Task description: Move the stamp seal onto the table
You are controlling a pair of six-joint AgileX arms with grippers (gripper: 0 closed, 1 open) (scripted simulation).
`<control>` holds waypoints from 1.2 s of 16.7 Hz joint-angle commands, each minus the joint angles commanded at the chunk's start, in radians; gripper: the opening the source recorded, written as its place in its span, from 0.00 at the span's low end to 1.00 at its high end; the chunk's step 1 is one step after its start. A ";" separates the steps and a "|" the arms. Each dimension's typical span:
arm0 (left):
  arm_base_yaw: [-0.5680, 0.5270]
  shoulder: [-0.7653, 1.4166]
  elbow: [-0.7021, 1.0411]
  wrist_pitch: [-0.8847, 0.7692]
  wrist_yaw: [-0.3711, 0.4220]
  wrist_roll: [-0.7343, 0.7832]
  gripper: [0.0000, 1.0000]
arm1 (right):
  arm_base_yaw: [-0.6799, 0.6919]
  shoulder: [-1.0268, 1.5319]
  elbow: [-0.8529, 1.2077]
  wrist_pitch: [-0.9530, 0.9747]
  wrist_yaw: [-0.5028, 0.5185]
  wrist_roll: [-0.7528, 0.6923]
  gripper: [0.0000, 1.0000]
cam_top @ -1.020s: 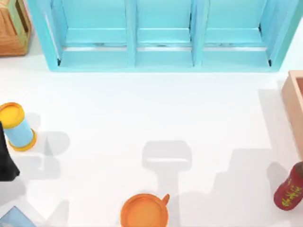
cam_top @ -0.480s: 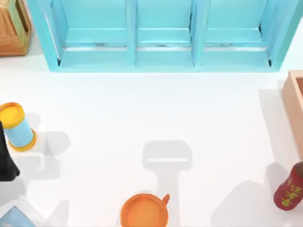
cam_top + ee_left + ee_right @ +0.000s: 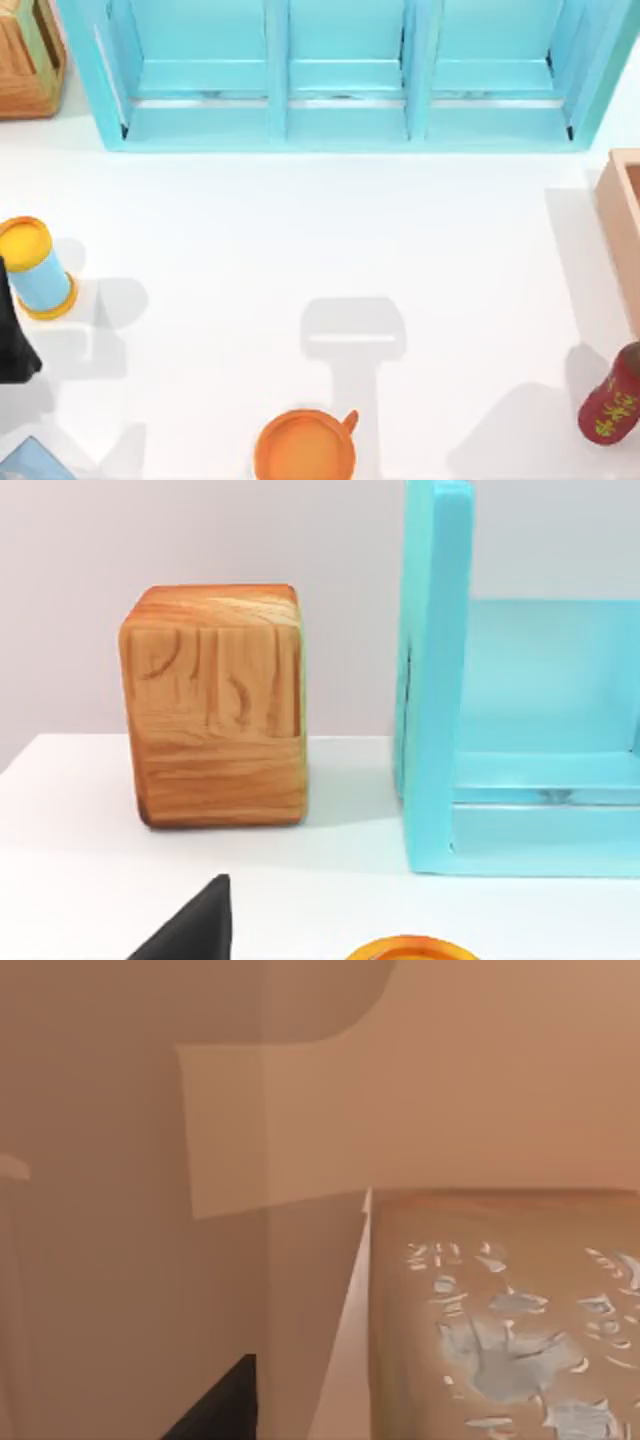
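Note:
The stamp seal (image 3: 500, 1320) is a tan-brown block with a flaky white mark on its face. It fills the near part of the right wrist view, set among pale tan walls. A dark edge of my right gripper (image 3: 215, 1405) shows just beside it, apart from the block. The white table (image 3: 300, 230) spreads across the top view. My left arm (image 3: 15, 335) is parked at the table's left edge, and a dark part of its gripper (image 3: 190, 930) shows in the left wrist view.
A light-blue shelf cabinet (image 3: 340, 75) lines the back. A wooden box (image 3: 622, 230) sits at the right edge, with a red bottle (image 3: 612, 398) in front of it. At the front middle is an orange cup (image 3: 305, 447). A yellow-capped blue can (image 3: 35, 268) lies left, and a wood-grain block (image 3: 215, 705) stands back left.
The grey shadow at the table's right front has shrunk and slid toward the front edge. The objects and the left arm have stayed put.

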 joint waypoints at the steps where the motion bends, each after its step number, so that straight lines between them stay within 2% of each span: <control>1: 0.000 0.000 0.000 0.000 0.000 0.000 1.00 | 0.000 0.000 0.000 0.000 0.000 0.000 0.70; 10: 0.000 0.000 0.000 0.000 0.000 0.000 1.00 | 0.000 0.000 0.000 0.000 0.000 0.000 0.02; 20: 0.000 0.000 0.000 0.000 0.000 0.000 1.00 | 0.001 -0.003 0.003 -0.002 0.001 0.003 0.00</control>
